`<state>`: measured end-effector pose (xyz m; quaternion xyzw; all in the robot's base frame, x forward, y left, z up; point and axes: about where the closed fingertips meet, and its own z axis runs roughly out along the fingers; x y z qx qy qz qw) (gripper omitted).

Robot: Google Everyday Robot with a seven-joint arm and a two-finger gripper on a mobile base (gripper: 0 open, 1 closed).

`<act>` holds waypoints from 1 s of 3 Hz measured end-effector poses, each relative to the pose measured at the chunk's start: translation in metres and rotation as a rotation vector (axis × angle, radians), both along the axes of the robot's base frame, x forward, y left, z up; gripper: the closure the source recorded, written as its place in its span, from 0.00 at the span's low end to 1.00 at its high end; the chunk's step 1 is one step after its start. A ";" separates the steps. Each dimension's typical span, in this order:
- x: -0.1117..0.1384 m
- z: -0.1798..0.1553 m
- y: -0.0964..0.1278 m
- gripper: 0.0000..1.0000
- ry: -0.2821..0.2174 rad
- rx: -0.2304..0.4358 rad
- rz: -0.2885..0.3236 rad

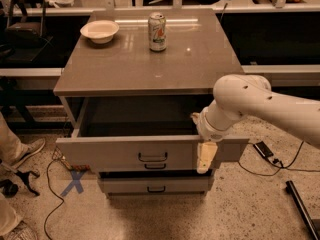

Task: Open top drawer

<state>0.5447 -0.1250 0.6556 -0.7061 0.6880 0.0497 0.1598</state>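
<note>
The large grey flat-fronted top drawer (112, 152) is standing pulled well out of the grey cabinet (150, 66) at the centre of the frame, its small dark bar handle (152, 157) facing the camera. Its deep inside is lying in shadow, showing only dark grey walls and floor. The pale gripper (206, 159) on the white arm (250, 101) is hanging over the right part of the drawer's front edge, touching it; it is open. On the cabinet top, at upper left, a shallow white bowl (99, 30) is sitting, showing only its own pale inside. A green-and-white drink can (157, 31) is standing upright near it. A narrower grey drawer (156, 185) is sitting below.
</note>
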 end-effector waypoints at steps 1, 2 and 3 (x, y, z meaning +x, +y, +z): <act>-0.003 -0.009 -0.003 0.18 0.039 -0.015 -0.002; -0.014 -0.009 -0.012 0.41 0.055 -0.046 -0.033; -0.034 -0.005 -0.026 0.65 0.067 -0.072 -0.092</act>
